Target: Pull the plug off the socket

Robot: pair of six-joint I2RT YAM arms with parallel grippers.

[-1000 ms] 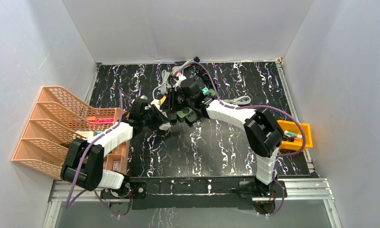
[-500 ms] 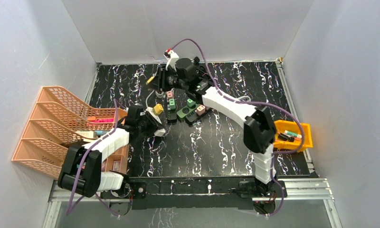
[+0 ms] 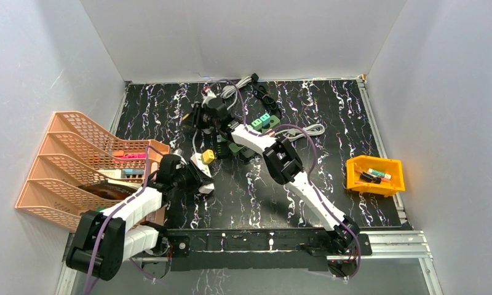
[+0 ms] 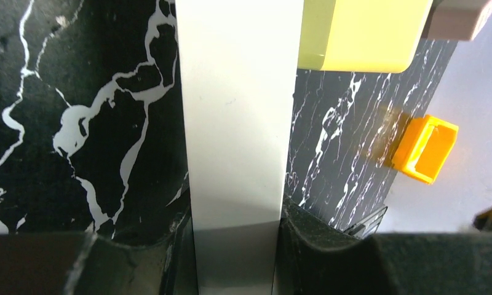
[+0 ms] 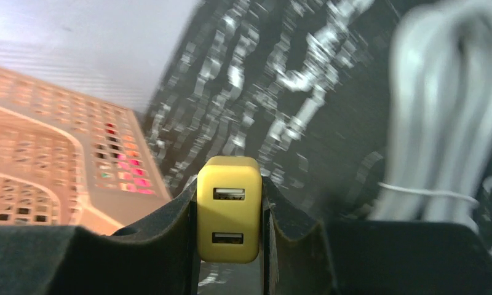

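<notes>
Checking my feeds: the left fingers (image 4: 329,252) are clamped tight on the white socket strip (image 4: 237,123), which is held over the bench (image 3: 329,117) close to the orange rack (image 3: 71,160). The right fingers (image 5: 293,246) are pinching a yellow plug (image 5: 228,215), USB ports facing the wrist cam. It's out toward the back of the bench near the white cable (image 5: 440,123), well apart from the strip. A second yellow plug (image 4: 360,31) sits on the strip.

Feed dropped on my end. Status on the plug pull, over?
Left gripper shut on strip. Right gripper shut on yellow plug, clear of strip. Second plug sits on strip. No obstruction seen.
</notes>
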